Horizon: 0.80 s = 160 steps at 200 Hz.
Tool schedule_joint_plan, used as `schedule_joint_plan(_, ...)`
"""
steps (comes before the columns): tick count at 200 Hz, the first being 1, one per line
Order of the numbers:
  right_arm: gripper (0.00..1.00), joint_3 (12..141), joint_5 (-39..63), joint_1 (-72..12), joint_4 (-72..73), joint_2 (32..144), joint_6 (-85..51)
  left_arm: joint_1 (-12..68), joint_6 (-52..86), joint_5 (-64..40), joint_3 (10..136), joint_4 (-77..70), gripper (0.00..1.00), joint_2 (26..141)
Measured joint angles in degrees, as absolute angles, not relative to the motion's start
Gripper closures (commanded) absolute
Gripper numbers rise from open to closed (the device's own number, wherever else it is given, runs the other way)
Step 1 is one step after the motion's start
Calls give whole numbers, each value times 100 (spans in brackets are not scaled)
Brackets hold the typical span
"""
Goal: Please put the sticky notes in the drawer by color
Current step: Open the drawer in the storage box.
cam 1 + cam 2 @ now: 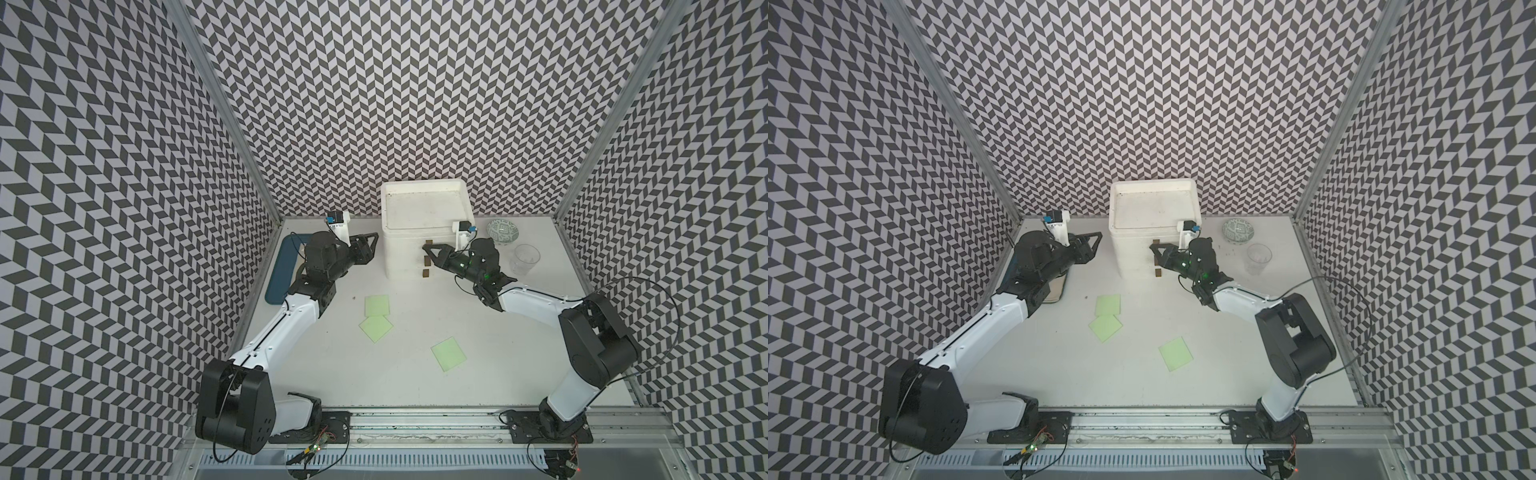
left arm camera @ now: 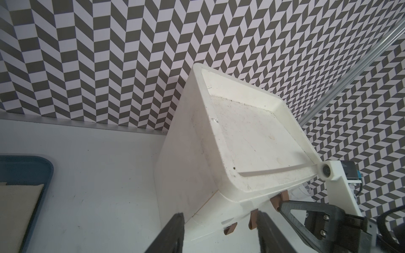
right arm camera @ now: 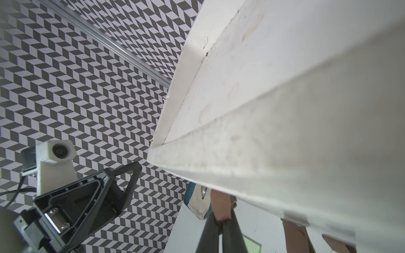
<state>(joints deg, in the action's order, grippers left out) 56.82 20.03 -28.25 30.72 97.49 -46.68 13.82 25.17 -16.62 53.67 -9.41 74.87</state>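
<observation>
Right gripper (image 1: 427,248) clamped tight on top handle (image 3: 221,206) of drawer (image 1: 405,259) (white, three-tier, at table (image 1: 519,353) back edge). Left gripper (image 1: 371,246) half open, empty — hovers just beside drawer's side wall. Three green sticky notes (image 1: 377,306) flat mid-table — two touching, third apart toward front edge

I count three green sticky notes (image 1: 377,306) (image 1: 376,328) (image 1: 449,352) on one worktop (image 1: 519,357), one white drawer (image 1: 405,257) with three brown handles (image 1: 429,242) (image 1: 427,261) (image 1: 426,273), one blue tray (image 1: 275,286), one patterned bowl (image 1: 504,232), one clear cup (image 1: 526,258), and two tools of mine: left tool (image 1: 372,247) and right tool (image 1: 427,248).
</observation>
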Motion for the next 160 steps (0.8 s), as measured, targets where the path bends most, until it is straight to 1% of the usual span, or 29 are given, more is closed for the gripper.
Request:
schedule_joint_plan(30,93,5636,2084,-2836,2808,9585,-4606,1382,2519,-1695,5367,-941,44,7487)
schedule_joint_plan(56,92,5312,2165,-2923,2528,9139,-4582,1382,2534,-1732,5367,-947,44,7491)
schedule_joint_plan(90,92,4849,2200,-3186,2147,8525,-4521,1382,2565,-1809,5367,-1037,44,7561)
schedule_joint_plan(139,91,4257,1907,-3671,1570,7599,-4480,1382,2659,-1837,5323,-1129,44,7612)
schedule_joint_plan(160,89,4073,1850,-3809,1490,7408,-4497,1385,2687,-1841,5271,-1205,44,7612)
